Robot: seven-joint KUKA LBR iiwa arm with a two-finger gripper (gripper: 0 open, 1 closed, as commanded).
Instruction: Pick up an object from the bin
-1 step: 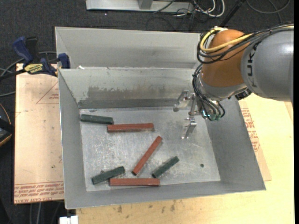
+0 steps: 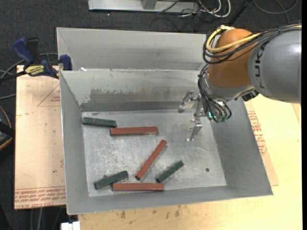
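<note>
My gripper (image 2: pixel 190 119) hangs over the bare right part of the bin floor, near the back wall, open with nothing between its fingers. The nearest thing is a red-brown bar (image 2: pixel 151 159) lying slantwise left of and in front of it. A dark green bar (image 2: pixel 169 171) lies just beyond that, toward the bin's front. Another red-brown bar (image 2: pixel 134 131) lies flat to the gripper's left. None of them touches the gripper.
Further left lie a dark green bar (image 2: pixel 98 122) by the back wall, a dark green bar (image 2: pixel 111 180) and a red-brown bar (image 2: pixel 137 187) along the front edge. The arm with its orange cover and cables reaches in from the right.
</note>
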